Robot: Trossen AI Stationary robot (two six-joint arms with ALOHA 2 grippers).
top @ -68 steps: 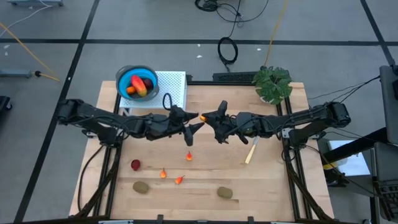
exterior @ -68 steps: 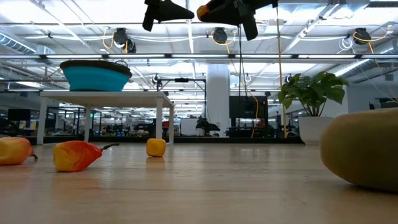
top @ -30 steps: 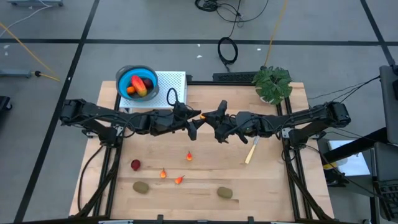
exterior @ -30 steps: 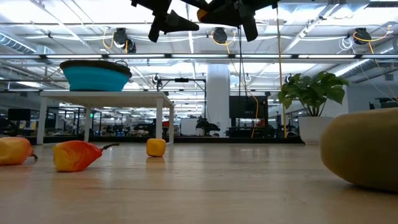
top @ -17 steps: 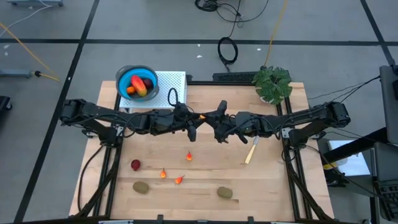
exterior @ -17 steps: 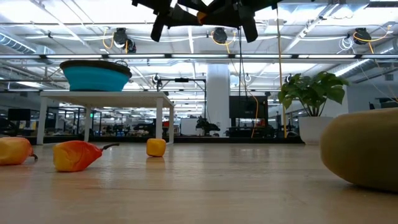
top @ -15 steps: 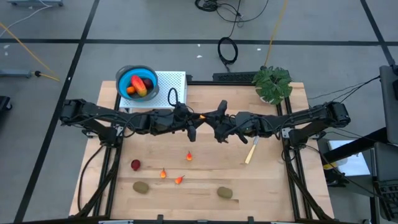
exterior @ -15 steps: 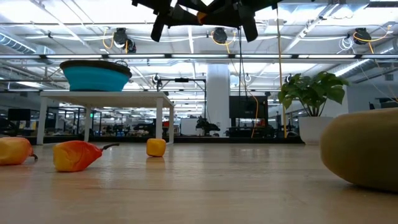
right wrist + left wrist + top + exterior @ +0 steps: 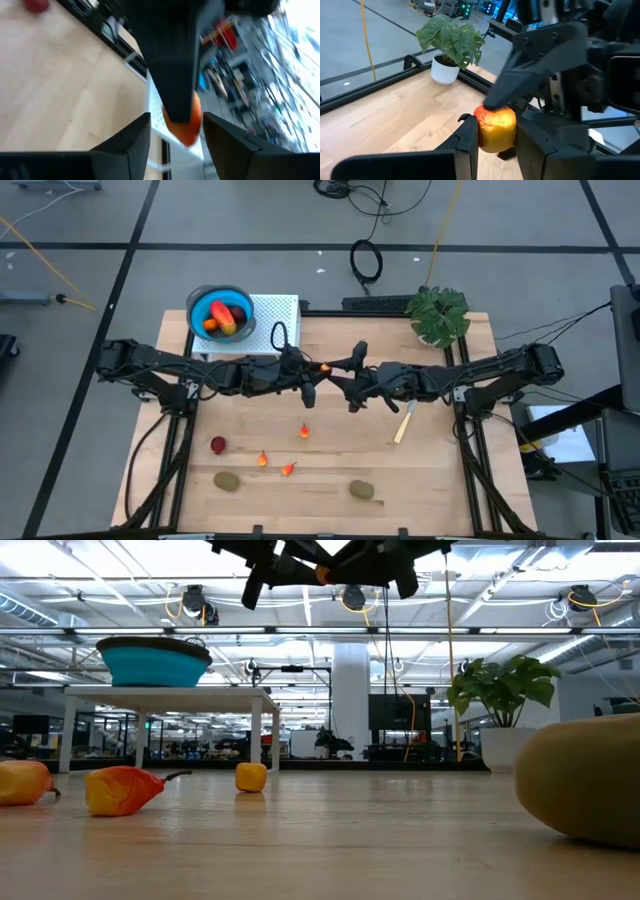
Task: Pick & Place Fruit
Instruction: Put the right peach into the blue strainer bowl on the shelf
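Observation:
High over the table's middle, my left gripper (image 9: pixel 312 372) is shut on a small orange-yellow fruit (image 9: pixel 326 367). My right gripper (image 9: pixel 342 376) faces it from the right, open, its fingers (image 9: pixel 131 142) standing on either side of the same fruit (image 9: pixel 184 122). On the wooden table lie a dark red ball (image 9: pixel 218 444), three tiny orange bits (image 9: pixel 304 431) and two kiwis (image 9: pixel 228 480). A blue bowl (image 9: pixel 196 320) at the far left holds a red-orange oval and other fruit. My left gripper pinches the fruit's two sides (image 9: pixel 482 135) between its two fingers. The fingers come level from the table's left. The fruit is lifted clear, high above the table. My right gripper has one fingertip (image 9: pixel 492 102) right at the fruit's top; whether it touches, I cannot tell.
The bowl sits on a white stand (image 9: pixel 280 320) at the far left corner. A leafy plant (image 9: pixel 438 315) stands at the far right. A pale yellow stick (image 9: pixel 404 423) lies right of centre. Bare wood lies below both grippers.
My left gripper has shut on the fruit that my right gripper held. My right gripper has then rolled about its own line and spread its fingers. Both arms have stayed in place, and the fruit has kept its height between them.

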